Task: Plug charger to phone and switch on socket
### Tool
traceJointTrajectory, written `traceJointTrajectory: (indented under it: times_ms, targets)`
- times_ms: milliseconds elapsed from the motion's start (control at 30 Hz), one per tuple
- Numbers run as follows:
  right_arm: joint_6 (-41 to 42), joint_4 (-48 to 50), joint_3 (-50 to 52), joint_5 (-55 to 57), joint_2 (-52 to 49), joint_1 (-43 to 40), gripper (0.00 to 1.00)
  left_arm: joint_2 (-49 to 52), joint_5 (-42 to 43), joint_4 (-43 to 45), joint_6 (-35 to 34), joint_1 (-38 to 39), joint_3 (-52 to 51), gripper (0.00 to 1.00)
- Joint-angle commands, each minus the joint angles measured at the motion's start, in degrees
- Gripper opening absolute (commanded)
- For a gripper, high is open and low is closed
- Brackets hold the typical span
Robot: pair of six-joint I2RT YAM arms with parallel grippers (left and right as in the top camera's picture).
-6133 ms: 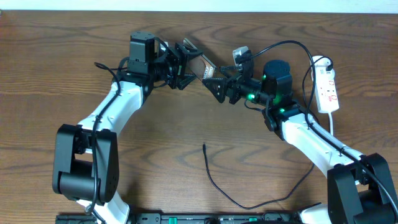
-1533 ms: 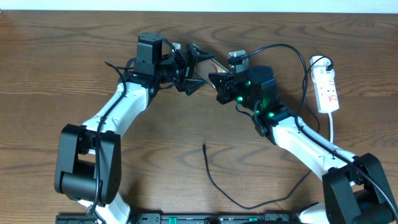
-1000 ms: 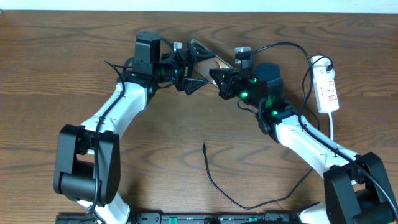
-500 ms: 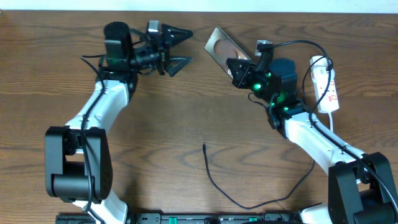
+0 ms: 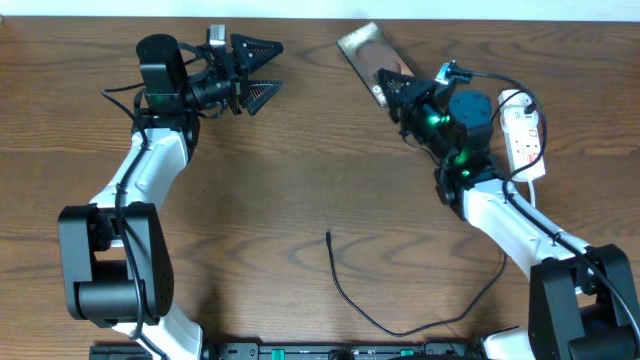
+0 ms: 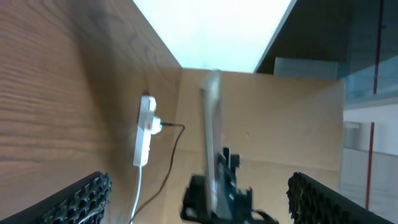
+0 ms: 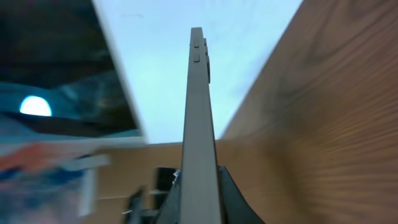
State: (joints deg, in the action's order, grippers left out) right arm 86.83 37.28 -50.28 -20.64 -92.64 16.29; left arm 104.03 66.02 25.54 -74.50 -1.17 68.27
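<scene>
The phone [image 5: 362, 47] is held flat off the table near the far edge, with my right gripper [image 5: 396, 86] shut on its near end. The right wrist view shows the phone [image 7: 199, 112] edge-on, clamped between the fingers [image 7: 234, 200]. My left gripper [image 5: 256, 71] stands wide open and empty at the far left, well apart from the phone [image 6: 211, 124]. The charger [image 5: 345, 290] lies loose at the table's front middle, its tip [image 5: 328, 236] pointing away from me. Far right on the table lies the white socket [image 5: 526, 138], which also shows in the left wrist view as the socket [image 6: 145, 132].
A black cable [image 5: 488, 72] loops over the right arm near the socket. The white cord [image 5: 534, 196] runs from the socket toward the front. The table's far edge [image 5: 300, 20] is just behind both grippers.
The left gripper, which earlier met the phone in the middle, has let go and swung away left. The right gripper has carried the phone up and toward the far right.
</scene>
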Motion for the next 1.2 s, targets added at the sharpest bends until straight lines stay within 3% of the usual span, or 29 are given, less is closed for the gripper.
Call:
traceJointTrajectory:
  times_ms: [0,133,933,1033,1167]
  targets:
    - [12.74,3.67,-1.25,-0.24,0.48,3.08,0.01,-1.27,-2.91,0.33,2.03,-0.11,0.42,0.91]
    - [16.48,4.17,-1.25,0.26,0.48,6.84,0.01,-1.27,-4.44,0.35,-0.15,0.26,0.42,0.92]
    - [16.41,3.63,-1.25,5.77,0.48,15.5,0.01,-1.27,-11.72,0.35,-2.73,7.82,0.42,0.9]
    - [16.41,3.63,-1.25,5.77,0.48,15.63,0.01,-1.27,-11.76,0.35,-2.71,8.02,0.42,0.8]
    - [16.41,3.61,-1.25,5.75,0.48,15.69,0.02,-1.27,-12.22,0.35,-2.71,8.02,0.42,0.45]
